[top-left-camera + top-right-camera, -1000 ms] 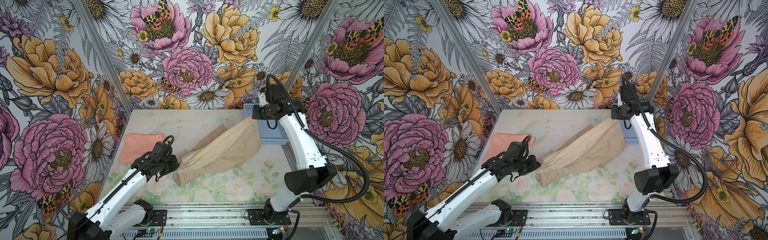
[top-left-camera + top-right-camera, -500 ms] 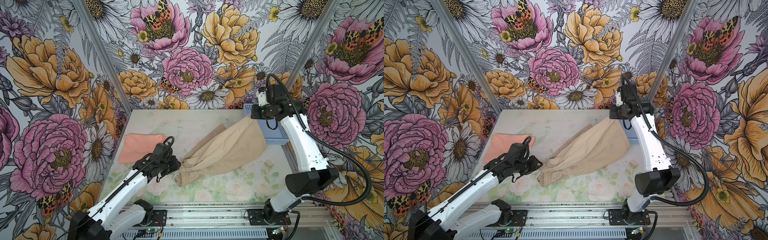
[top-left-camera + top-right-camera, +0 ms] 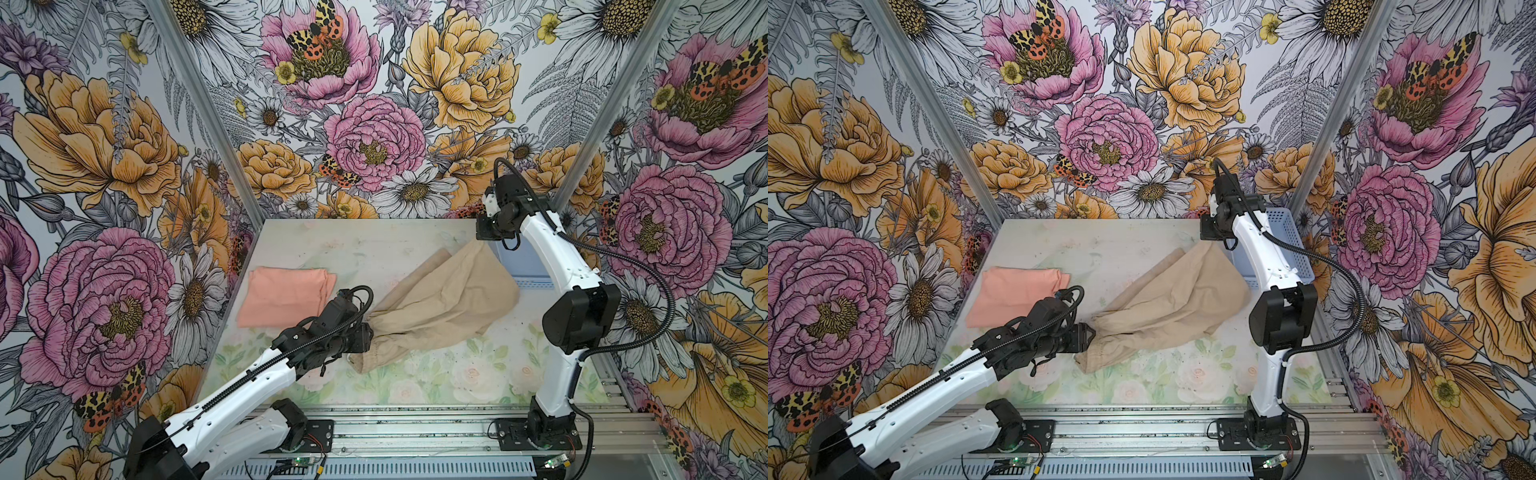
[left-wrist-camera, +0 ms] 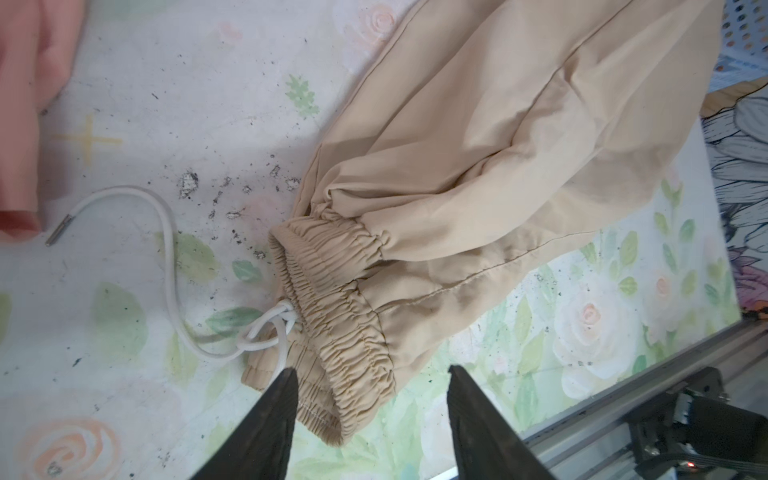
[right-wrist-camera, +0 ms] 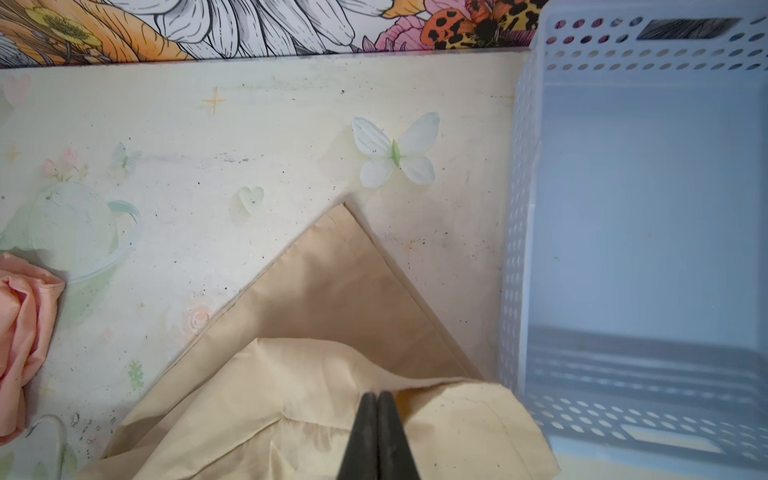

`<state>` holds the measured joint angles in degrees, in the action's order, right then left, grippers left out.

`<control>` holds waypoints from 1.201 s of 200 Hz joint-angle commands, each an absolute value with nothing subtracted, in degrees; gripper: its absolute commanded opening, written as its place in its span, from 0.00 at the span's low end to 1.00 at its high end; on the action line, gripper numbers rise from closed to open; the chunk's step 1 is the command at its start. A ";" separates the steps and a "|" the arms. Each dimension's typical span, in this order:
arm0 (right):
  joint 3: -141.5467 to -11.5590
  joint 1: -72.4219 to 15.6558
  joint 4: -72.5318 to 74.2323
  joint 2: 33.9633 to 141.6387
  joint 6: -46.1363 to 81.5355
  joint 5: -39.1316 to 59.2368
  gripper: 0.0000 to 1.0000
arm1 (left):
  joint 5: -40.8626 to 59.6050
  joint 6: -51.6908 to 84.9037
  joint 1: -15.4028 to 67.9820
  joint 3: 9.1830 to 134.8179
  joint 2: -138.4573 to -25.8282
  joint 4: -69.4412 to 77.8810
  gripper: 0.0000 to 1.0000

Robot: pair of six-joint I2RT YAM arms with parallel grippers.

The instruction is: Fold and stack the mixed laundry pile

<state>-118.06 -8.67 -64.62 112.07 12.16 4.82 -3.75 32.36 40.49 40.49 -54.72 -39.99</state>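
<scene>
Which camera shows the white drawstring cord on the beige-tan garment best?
The left wrist view: the white drawstring cord shows up close, from knot at the waistband to metal tip. In both top views it is too small to make out; the right wrist view shows only the tip end of the cord, in the lower left corner.

T-shirt [image 3: 282,295]: plain salmon-peach
garment [image 3: 440,307]: beige-tan all over
drawstring [image 4: 166,232]: white, silver tip
basket [image 5: 519,249]: light blue, rows of small holes
table [image 3: 374,245]: pale cream, faded pink roses, green leaves, dark specks
walls [image 3: 374,137]: pink and orange flowers, white daisies, spotted moths
arms [image 3: 257,376]: white shells, black joints
</scene>
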 commanded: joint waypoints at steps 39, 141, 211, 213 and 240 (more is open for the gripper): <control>-118.92 -8.72 -63.63 109.59 12.22 5.09 0.00 | -14.33 18.73 39.52 44.27 -61.83 -39.18 0.56; -118.66 -8.17 -63.55 109.08 11.99 5.27 0.00 | 5.13 8.00 33.57 46.26 -69.78 -32.99 0.55; -118.30 -7.90 -63.46 108.99 12.21 5.58 0.00 | 3.87 6.15 32.61 48.86 -76.57 -35.05 0.53; -118.30 -7.91 -63.46 108.96 12.21 5.55 0.00 | 3.76 6.15 32.65 48.89 -76.60 -35.24 0.53; -118.21 -7.79 -63.37 108.97 12.21 5.28 0.00 | 0.44 6.35 33.81 48.53 -75.32 -37.10 0.49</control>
